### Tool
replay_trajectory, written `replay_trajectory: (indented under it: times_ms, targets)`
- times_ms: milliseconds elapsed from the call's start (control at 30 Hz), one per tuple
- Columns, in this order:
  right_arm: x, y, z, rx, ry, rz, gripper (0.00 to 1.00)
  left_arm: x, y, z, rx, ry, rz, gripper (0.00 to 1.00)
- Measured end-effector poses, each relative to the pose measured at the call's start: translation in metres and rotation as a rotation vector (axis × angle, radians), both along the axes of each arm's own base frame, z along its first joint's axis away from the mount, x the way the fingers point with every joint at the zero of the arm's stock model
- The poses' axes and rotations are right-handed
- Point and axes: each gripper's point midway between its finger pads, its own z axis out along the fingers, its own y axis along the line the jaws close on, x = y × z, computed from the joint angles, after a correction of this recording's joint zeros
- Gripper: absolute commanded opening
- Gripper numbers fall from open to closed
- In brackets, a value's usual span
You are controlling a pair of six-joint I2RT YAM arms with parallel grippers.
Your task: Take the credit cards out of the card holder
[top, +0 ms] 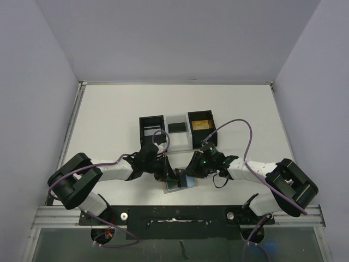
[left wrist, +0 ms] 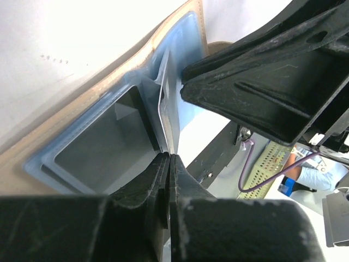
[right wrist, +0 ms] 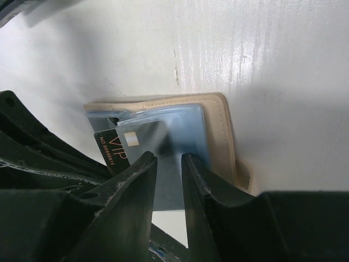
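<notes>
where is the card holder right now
Top view: the card holder lies open between the left gripper and right gripper, on the arms' side of the black tray.

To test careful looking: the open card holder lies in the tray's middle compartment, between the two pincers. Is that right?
No. The top view shows the open card holder on the table in front of the tray, not in its middle compartment. It does lie between the left pincer and right pincer.

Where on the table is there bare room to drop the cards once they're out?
Bare table left of the tray, right of it to the table edge, and the strip behind it. Crowded: on the tray's near side, left gripper and right gripper at the card holder.
</notes>
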Motion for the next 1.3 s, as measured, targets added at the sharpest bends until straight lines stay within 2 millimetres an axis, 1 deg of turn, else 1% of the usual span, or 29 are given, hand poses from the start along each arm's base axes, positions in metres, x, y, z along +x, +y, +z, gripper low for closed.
replay_trajectory:
  times_ms: [267,467,567,667,733,800,867,900,1000,1100,1200,1267,1300]
  targets:
    - [0.0,-0.003,0.0,-0.017,-0.008,-0.002,0.27,-0.001,0.014,-0.001,0.049,-0.008,-0.001,0.0]
    - [-0.001,-0.006,0.004,-0.036,-0.037,0.037,0.32,-0.001,0.013,0.001,0.044,-0.017,0.0,0.0]
    - [-0.002,-0.001,0.012,-0.025,-0.058,0.08,0.32,0.0,0.014,0.0,0.046,-0.016,0.0,0.0]
    - [0.001,0.014,0.025,0.0,-0.096,0.128,0.32,-0.001,0.014,-0.001,0.049,-0.012,0.001,0.0]
    - [0.002,0.024,0.03,0.013,-0.109,0.153,0.31,0.0,0.014,-0.001,0.048,-0.013,0.001,0.0]
    - [0.002,0.029,0.023,-0.001,-0.09,0.164,0.31,0.0,0.013,0.0,0.047,-0.014,0.001,0.03]
    - [-0.005,0.026,0.006,-0.049,-0.046,0.167,0.31,0.0,0.013,0.0,0.047,-0.014,0.001,0.07]
    - [-0.008,0.025,0.001,-0.062,-0.026,0.165,0.31,0.0,0.014,-0.001,0.05,-0.014,0.002,0.09]
    - [-0.009,0.027,0.0,-0.061,-0.017,0.158,0.31,0.0,0.014,-0.002,0.055,-0.008,0.006,0.18]
    - [-0.01,0.027,0.0,-0.057,-0.016,0.152,0.31,0.002,0.012,0.0,0.042,-0.014,0.011,0.21]
    - [-0.009,0.028,0.0,-0.047,-0.015,0.141,0.31,0.006,0.008,-0.001,0.023,-0.009,0.026,0.21]
    - [-0.01,0.027,0.0,-0.037,-0.017,0.134,0.31,0.007,0.005,-0.004,0.017,0.001,0.036,0.16]
    - [-0.01,0.028,0.0,-0.031,-0.018,0.13,0.31,0.008,0.004,-0.005,0.015,0.006,0.041,0.11]
